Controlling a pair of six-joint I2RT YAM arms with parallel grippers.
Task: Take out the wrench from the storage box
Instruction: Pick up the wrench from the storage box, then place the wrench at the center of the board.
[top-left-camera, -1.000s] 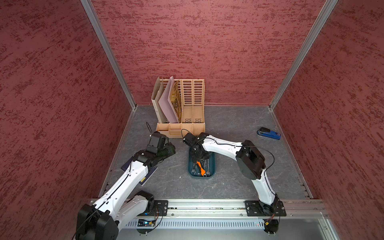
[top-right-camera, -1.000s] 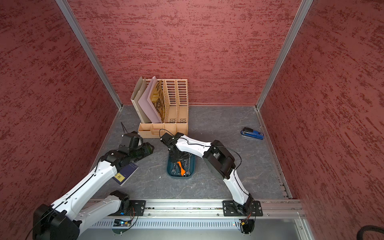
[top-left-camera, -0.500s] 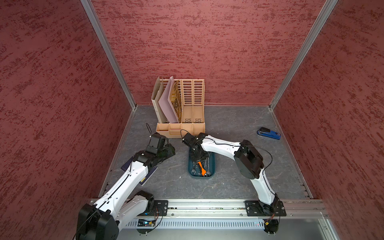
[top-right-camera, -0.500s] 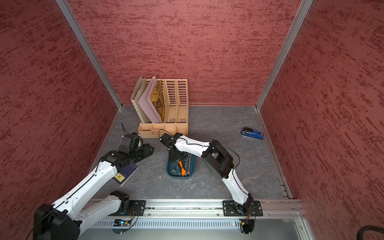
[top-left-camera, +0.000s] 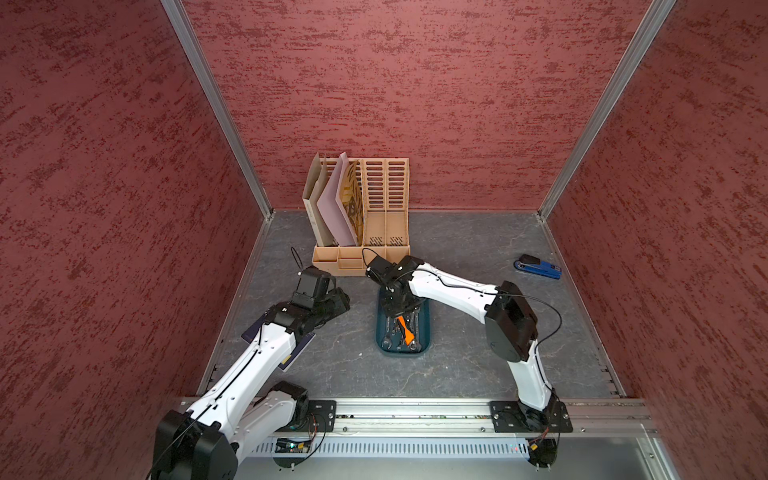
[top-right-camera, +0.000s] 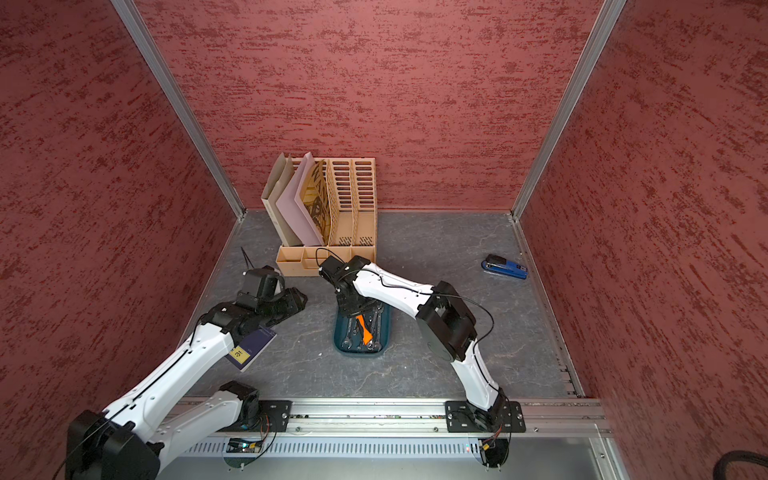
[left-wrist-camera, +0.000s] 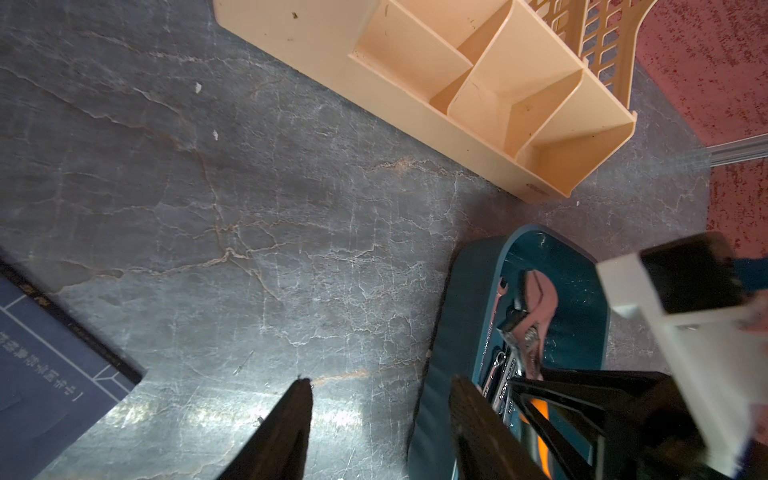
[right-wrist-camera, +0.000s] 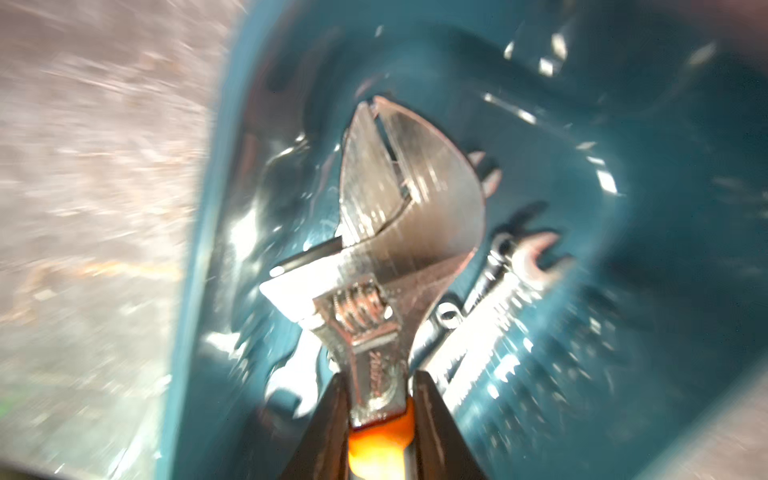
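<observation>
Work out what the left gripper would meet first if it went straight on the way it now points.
Probably the bare grey table, just beside the storage box rim; the open fingers angle downward, though depth is unclear.

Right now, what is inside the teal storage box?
The storage box holds smaller wrenches, and an adjustable wrench with an orange handle is held above them by the right gripper. Anything under them is covered.

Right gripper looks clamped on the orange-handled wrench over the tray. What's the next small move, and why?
Probably raise the right gripper straight up a little. Its jaws are closed on the adjustable wrench just behind its head, and the wrench is already lifted off the smaller wrenches, over the storage box; a vertical lift should clear the rim without dragging them.
</observation>
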